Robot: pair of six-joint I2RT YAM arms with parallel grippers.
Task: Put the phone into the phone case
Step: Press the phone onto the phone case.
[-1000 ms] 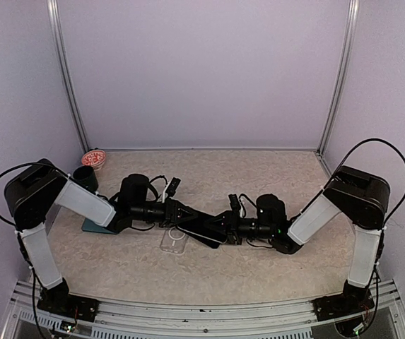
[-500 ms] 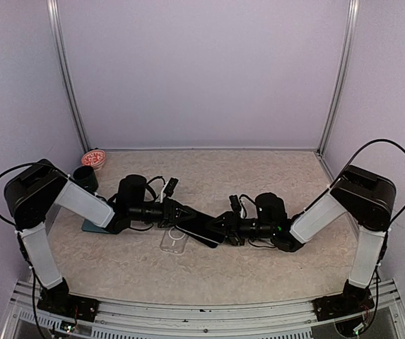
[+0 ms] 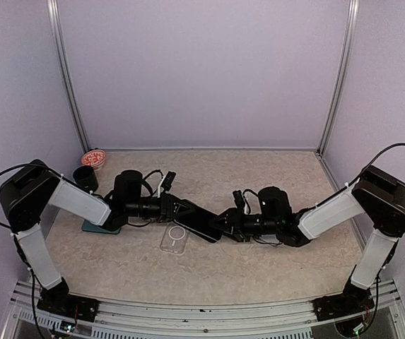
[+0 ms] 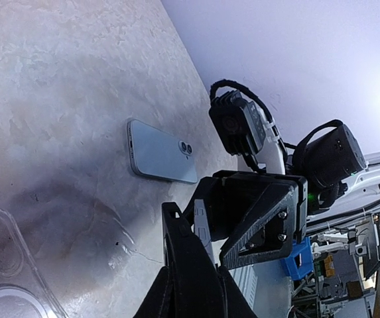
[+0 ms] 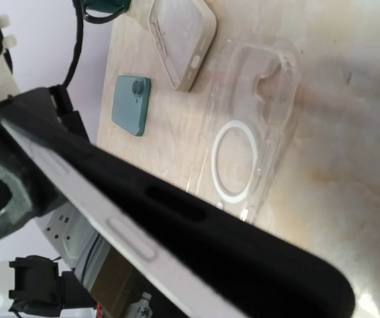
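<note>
Your left gripper (image 3: 182,210) and right gripper (image 3: 223,222) meet mid-bench. The left is clamped on one end of the phone (image 3: 198,224); the right is open around the other end. The phone is held off the surface, just on the far side of the phone case (image 3: 174,239), which lies flat nearer the near edge.

From above the phone is only a dark slab. The right wrist view adds its silver rim and slim side buttons. It shows the case is clear and round-cornered, with a white ring in its back. It also shows a matte beige slab (image 5: 180,40) and a teal phone (image 5: 131,105) towards the left edge.

Left wrist view alone: a pale blue phone (image 4: 160,154) with two lenses, flat on the mottled, stone-look bench (image 4: 57,79).
</note>
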